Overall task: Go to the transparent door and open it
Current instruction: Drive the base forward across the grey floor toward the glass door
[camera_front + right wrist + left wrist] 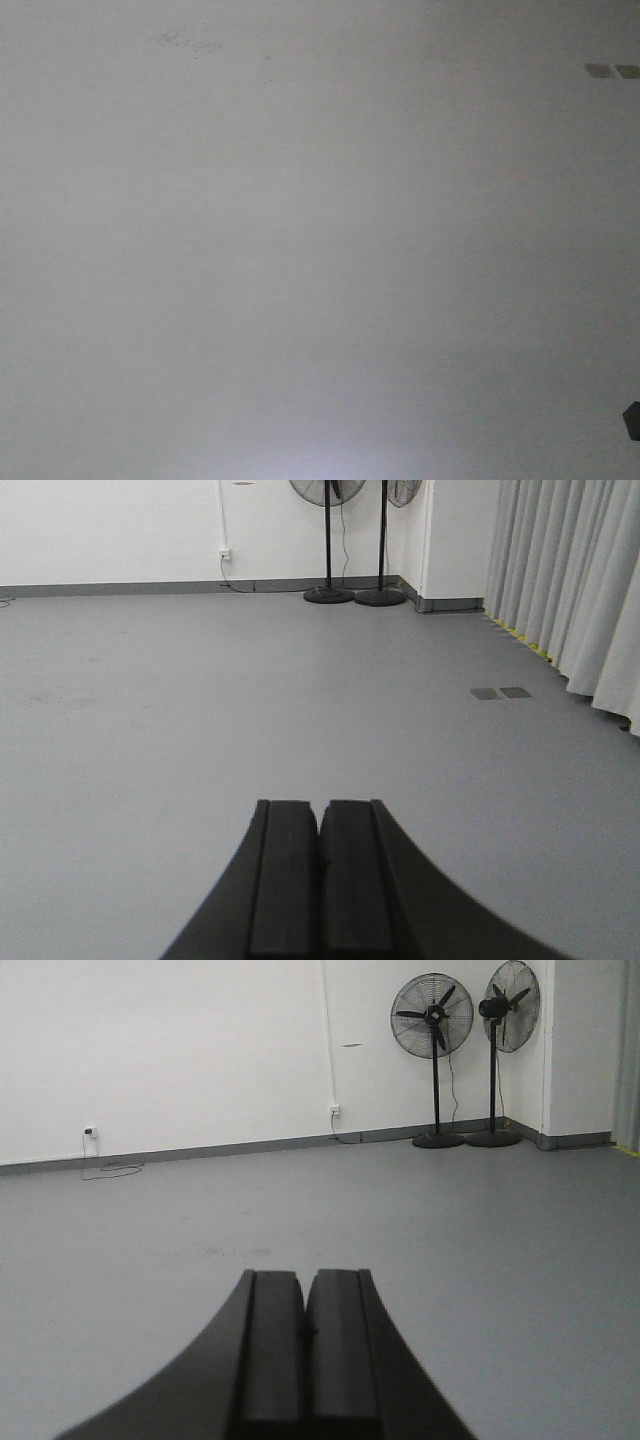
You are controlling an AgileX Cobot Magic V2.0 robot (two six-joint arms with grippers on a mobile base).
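Across all three views the transparent door is nowhere to be seen, so the task looks to be at its very start, with the base yet to find and face it. Both arms sit low and point forward over the bare grey floor (470,1250), a tucked pose that suits driving, since nothing sticks out to catch on the way. The left gripper (304,1290) has its two black fingers pressed together with nothing between them, and the right gripper (320,820) is closed and empty in the same way. Ahead of the left wrist stands a white wall (180,1050) with two pedestal fans (432,1020) in the corner. The right wrist view adds pale curtains (570,580) along the right side and two small floor plates (500,693) near them. The front camera shows little but floor, so the base will probably have to turn before the door comes into sight.
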